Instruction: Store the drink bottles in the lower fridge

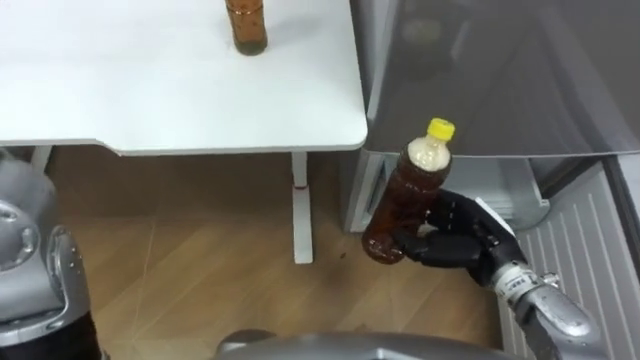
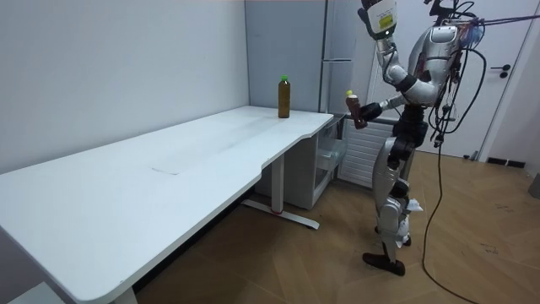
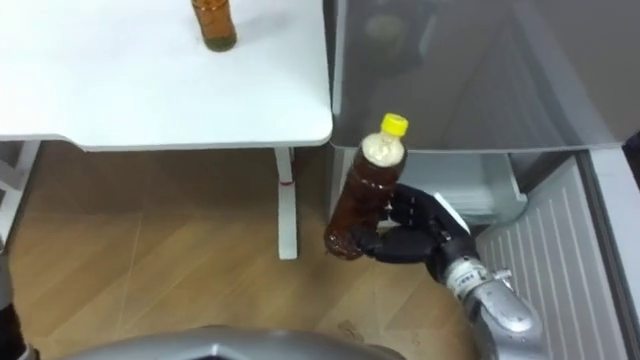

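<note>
Partly done: one drink in hand, one left on the surface

A yellow-capped bottle [image 1: 405,200] of brown drink is gripped round its lower body by the right hand [image 1: 455,235], whose fingers are curled about it. It is held slightly tilted in the air, just in front of the fridge [image 1: 500,70], to the right of the surface [image 1: 150,90] and above the wooden floor. Nothing is seen to have been placed in the lower fridge, so this bottle is judged to be in mid-carry and not yet delivered.

Below the grey upper door, the lower compartment [image 1: 505,190] appears to stand open. A pale drawer shows inside it, and a ribbed white panel [image 1: 580,260] at the near right is probably its swung-out door. The angle is poor, and this cannot be said for certain.

A second bottle [image 1: 246,25], brown and green-capped in the room view, is standing on the far part of the surface near its right edge. It is close to the fridge, well apart from the held bottle, and touched by neither hand.

The left hand [image 2: 377,17] is raised high beside the upper fridge in the room view; its state cannot be told.

By this reckoning no drink is stored yet. The yellow-capped bottle is to be lowered into the lower compartment and released, and the second bottle is then to be fetched and put in after it.
</note>
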`<state>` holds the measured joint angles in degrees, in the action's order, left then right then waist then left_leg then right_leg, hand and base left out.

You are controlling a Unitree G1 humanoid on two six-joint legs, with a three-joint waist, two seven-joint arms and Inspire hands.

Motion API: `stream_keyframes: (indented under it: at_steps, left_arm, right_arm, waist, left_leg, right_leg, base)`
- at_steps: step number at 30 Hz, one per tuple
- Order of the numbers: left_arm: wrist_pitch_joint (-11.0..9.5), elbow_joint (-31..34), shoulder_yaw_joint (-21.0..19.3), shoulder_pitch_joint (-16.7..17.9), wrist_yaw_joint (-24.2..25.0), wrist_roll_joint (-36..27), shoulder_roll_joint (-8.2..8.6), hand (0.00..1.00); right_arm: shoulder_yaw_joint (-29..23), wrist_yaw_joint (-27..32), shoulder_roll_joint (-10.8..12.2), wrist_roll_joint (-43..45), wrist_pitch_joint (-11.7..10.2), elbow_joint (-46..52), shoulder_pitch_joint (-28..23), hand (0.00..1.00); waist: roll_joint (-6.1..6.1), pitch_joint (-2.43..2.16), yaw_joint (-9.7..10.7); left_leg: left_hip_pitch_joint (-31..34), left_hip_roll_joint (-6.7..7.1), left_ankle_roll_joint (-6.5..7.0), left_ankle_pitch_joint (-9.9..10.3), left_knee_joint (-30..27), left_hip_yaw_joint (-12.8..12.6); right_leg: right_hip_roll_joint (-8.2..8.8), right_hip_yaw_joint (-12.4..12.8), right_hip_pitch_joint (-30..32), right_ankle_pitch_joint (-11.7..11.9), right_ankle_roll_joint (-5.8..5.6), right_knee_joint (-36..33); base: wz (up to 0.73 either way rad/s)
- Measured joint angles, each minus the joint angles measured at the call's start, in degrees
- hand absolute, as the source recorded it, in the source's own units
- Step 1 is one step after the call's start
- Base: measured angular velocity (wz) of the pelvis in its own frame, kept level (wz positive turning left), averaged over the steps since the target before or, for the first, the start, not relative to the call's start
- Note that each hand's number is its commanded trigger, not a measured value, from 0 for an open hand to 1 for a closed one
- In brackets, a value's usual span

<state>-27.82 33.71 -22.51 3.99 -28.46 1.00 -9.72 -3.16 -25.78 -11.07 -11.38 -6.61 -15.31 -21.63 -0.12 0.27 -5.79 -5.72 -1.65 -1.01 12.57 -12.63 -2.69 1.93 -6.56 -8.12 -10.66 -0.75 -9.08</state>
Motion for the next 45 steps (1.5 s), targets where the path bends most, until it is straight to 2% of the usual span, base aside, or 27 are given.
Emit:
stream_keyframes:
  at_steps: [2, 7, 11, 13, 17, 19, 22, 27, 30, 32, 33, 35, 38, 41, 42, 44, 45]
  left_arm:
    - [-0.13, 0.00, -2.76, 1.06, -3.97, 2.71, -0.59, 0.00]
    - [-1.44, -4.14, -9.79, 4.80, -11.04, 3.24, -0.65, 0.00]
    - [-1.18, -11.25, -12.83, 7.45, -14.23, -2.31, -0.70, 0.00]
    - [-1.04, -17.74, -13.26, 9.97, -16.12, -6.30, -0.69, 0.00]
    - [1.26, -27.18, -10.58, 13.82, -18.35, -13.00, -0.39, 0.00]
    - [1.52, -30.48, -8.68, 15.18, -19.59, -14.49, -0.40, 0.00]
    - [3.05, -36.35, -5.69, 16.03, -20.10, -15.25, -0.38, 0.00]
    - [4.23, -43.43, -1.16, 16.47, -21.10, -21.89, -0.32, 0.00]
    - [4.49, -49.22, 1.04, 16.76, -20.99, -25.37, -0.07, 0.00]
    - [5.90, -53.46, 2.49, 17.26, -19.91, -26.51, 0.86, 0.00]
    - [6.11, -54.47, 2.78, 17.42, -19.62, -26.68, 1.09, 0.00]
    - [7.11, -60.62, 4.82, 17.93, -17.55, -28.65, 1.09, 0.00]
    - [9.12, -64.18, 8.00, 19.44, -14.26, -34.09, 1.24, 0.00]
    - [9.98, -69.60, 8.53, 19.24, -10.65, -34.97, 1.48, 0.00]
    - [10.92, -72.80, 8.55, 19.19, -8.62, -34.72, 1.50, 0.00]
    - [13.51, -74.79, 9.20, 19.23, -5.29, -33.82, 1.93, 0.00]
    - [13.97, -75.30, 9.42, 19.07, -4.38, -33.78, 1.99, 0.00]
  right_arm:
    - [-0.80, 1.15, -0.02, -0.01, 0.00, -0.01, -1.07, 1.00]
    - [-2.72, 4.54, 0.37, -0.04, 0.01, -0.38, -3.43, 1.00]
    - [-3.41, 8.30, 0.36, -0.77, 0.38, -0.45, -4.06, 1.00]
    - [-4.24, 10.36, 0.29, -3.90, 0.41, -1.21, -4.19, 1.00]
    - [-4.97, 15.48, 0.34, -7.16, 1.44, -3.62, -4.20, 1.00]
    - [-4.86, 17.09, 0.35, -8.35, 2.01, -4.51, -4.18, 1.00]
    - [-4.90, 19.04, 0.59, -10.50, 2.56, -6.74, -3.57, 1.00]
    - [-5.04, 21.09, 0.44, -18.15, 4.27, -7.86, -3.15, 1.00]
    - [-5.42, 22.76, 0.23, -23.15, 4.74, -9.83, -1.21, 1.00]
    - [-6.51, 24.05, 0.16, -26.26, 5.36, -12.01, 0.82, 1.00]
    - [-6.71, 24.33, 0.10, -27.07, 5.44, -12.45, 1.14, 1.00]
    - [-7.20, 24.73, -0.15, -31.11, 5.44, -14.34, 2.74, 1.00]
    - [-7.18, 26.32, -0.19, -36.95, 5.59, -17.56, 4.80, 1.00]
    - [-7.24, 26.80, -0.22, -41.28, 5.71, -20.28, 6.67, 1.00]
    - [-7.25, 26.85, -0.37, -42.86, 5.73, -22.34, 8.22, 1.00]
    - [-7.29, 27.06, -0.79, -46.91, 6.11, -23.60, 9.77, 1.00]
    - [-7.28, 27.14, -0.94, -48.17, 6.15, -23.62, 10.07, 1.00]
  waist:
    - [0.63, -0.22, -0.44]
    - [0.92, -0.01, -0.99]
    - [1.24, 0.06, -1.43]
    - [1.40, 0.03, -1.89]
    - [0.80, -0.23, -2.21]
    - [0.47, -0.10, -2.26]
    - [-0.19, -0.16, -2.40]
    - [0.10, -0.17, -2.10]
    - [0.16, -0.22, -1.97]
    - [0.31, -0.29, -1.94]
    - [0.05, -0.14, -1.96]
    - [0.01, -0.11, -1.67]
    - [-0.58, -0.07, -0.85]
    - [-1.04, -0.06, -0.77]
    - [-1.30, 0.10, -0.80]
    - [-1.82, 0.07, -0.67]
    - [-1.91, 0.07, -0.63]
  left_leg:
    - [-0.16, 0.06, 0.00, 0.00, 0.18, 0.28]
    - [-1.34, 0.20, -0.03, -0.03, 0.91, 0.58]
    - [-1.24, 0.21, -0.03, -0.03, 0.93, 0.42]
    - [-1.81, 0.22, -0.02, -0.03, 1.32, 0.25]
    - [-1.93, 0.31, -0.01, -0.02, 1.52, 0.46]
    - [-1.95, 0.31, -0.01, -0.02, 1.70, 0.51]
    - [-1.79, 0.44, 0.01, -0.01, 1.77, 1.36]
    - [-1.35, 0.54, 0.01, -0.01, 1.77, 2.03]
    - [-1.54, 0.54, 0.01, -0.01, 1.93, 1.99]
    - [-1.53, 0.56, 0.01, -0.01, 1.92, 2.12]
    - [-1.53, 0.56, 0.01, -0.01, 1.92, 2.09]
    - [-1.38, 0.58, 0.01, -0.01, 1.82, 2.33]
    - [-0.87, 0.78, 0.01, -0.01, 1.58, 3.02]
    - [-0.92, 0.89, 0.02, -0.02, 1.54, 3.14]
    - [-0.77, 0.98, 0.02, -0.02, 1.40, 3.11]
    - [0.42, 1.23, 0.17, 0.08, 0.67, 3.37]
    - [1.13, 1.32, 0.22, 0.11, 0.26, 3.58]
  right_leg:
    - [0.02, -0.29, -0.38, 0.03, -0.05, 0.41]
    - [0.08, -0.49, -1.30, -0.29, -0.18, 0.48]
    - [0.10, -0.25, -0.98, -0.29, -0.18, 0.49]
    - [0.17, 0.22, -0.97, -0.30, -0.21, 0.48]
    - [0.20, 0.29, -1.00, -0.36, -0.30, 0.44]
    - [0.18, 0.33, -1.02, -0.36, -0.30, 0.41]
    - [0.19, -0.03, -1.08, -0.35, -0.30, 0.36]
    - [0.26, -0.80, -0.87, -0.38, -0.28, 0.39]
    - [0.28, -0.83, -1.01, -0.40, -0.28, 0.41]
    - [0.28, -0.83, -1.01, -0.40, -0.28, 0.39]
    - [0.28, -0.89, -1.02, -0.40, -0.28, 0.38]
    - [0.35, -1.50, -1.05, -0.44, -0.27, 0.36]
    - [0.51, -2.09, -0.96, -0.71, -0.28, 0.30]
    - [0.62, -2.11, -1.00, -1.01, -0.32, -0.10]
    - [0.75, -2.03, -0.76, -1.33, -0.32, -0.73]
    - [1.05, -2.45, 0.24, -1.80, -0.47, -1.70]
    - [1.19, -2.82, 0.66, -1.85, -0.46, -1.93]
  base:
    - [0.07]
    - [0.03]
    - [-0.03]
    - [-0.12]
    - [-0.03]
    - [0.00]
    - [0.05]
    - [0.06]
    - [-0.01]
    - [0.00]
    - [0.03]
    - [0.07]
    - [0.13]
    - [0.02]
    - [0.00]
    - [0.09]
    - [0.19]
